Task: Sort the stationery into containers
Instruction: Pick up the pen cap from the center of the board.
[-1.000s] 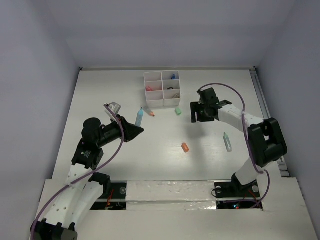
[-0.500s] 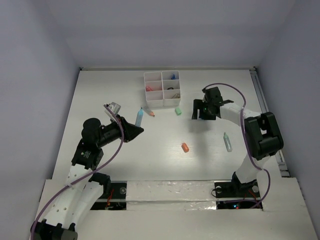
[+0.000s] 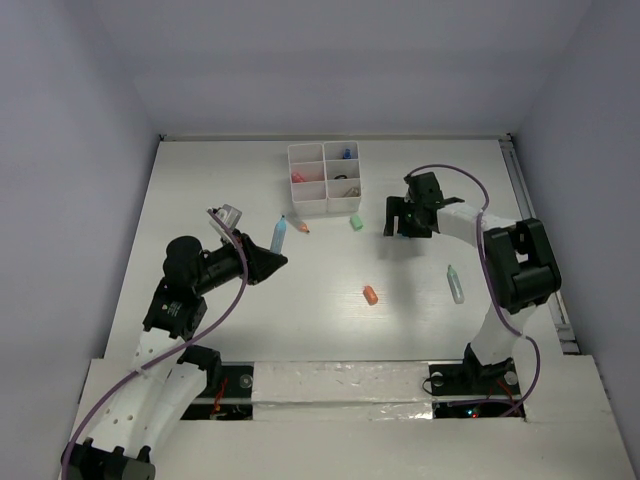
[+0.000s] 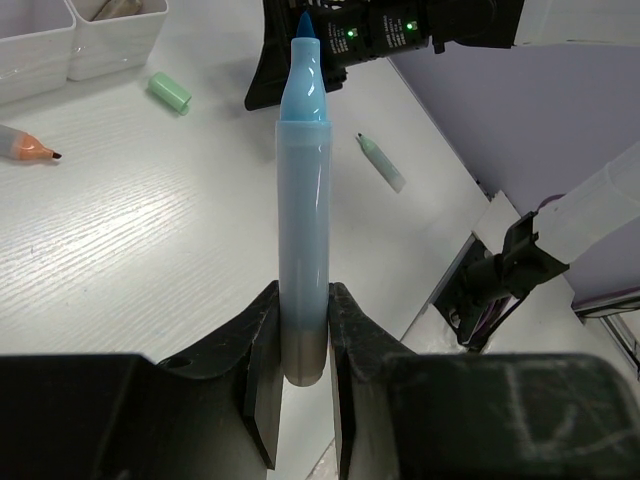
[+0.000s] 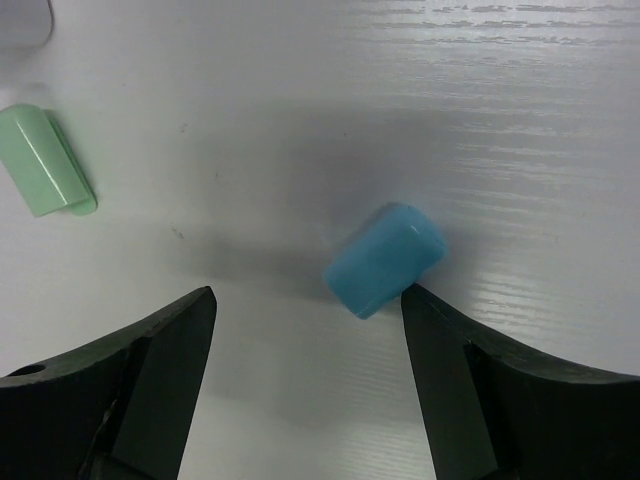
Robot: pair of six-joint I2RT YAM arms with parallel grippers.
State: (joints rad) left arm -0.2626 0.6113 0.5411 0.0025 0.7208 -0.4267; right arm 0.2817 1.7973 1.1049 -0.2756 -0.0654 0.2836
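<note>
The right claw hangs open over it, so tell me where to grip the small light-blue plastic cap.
Grip the small light-blue plastic cap across its middle, from straight above. It lies on its side, askew to the open right claw, so probably turn the wrist to pinch its long flanks.

The white wood-grain desk [image 3: 250, 190] before me carried a white plastic six-compartment organiser box [image 3: 325, 208] near its far edge. By the box's near side lay a short pale-green cap [image 3: 355, 222] and a peach pencil-like stick [image 3: 300, 227]. A light-blue cap [image 5: 385, 259] lay near the green one. Closer to me lay a small orange cap [image 3: 370, 295] and, to my right, a pale-green marker [image 3: 455, 284].
</note>
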